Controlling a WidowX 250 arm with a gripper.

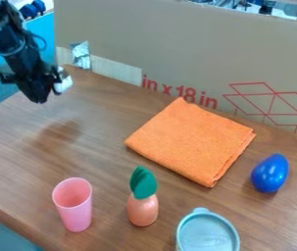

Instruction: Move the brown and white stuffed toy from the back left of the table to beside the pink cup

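Jaws spread or closed, cannot tell, gripper [39, 99] above table [105, 147], orange cloth [190, 139], red lettering [178, 91] on cardboard [177, 39]

On the wooden table [105, 130] there are a blue egg-shaped object [270, 173], a round lidded container [208, 236] and a peach-coloured object [142, 210] with green top; behind stands a cardboard panel [177, 44].
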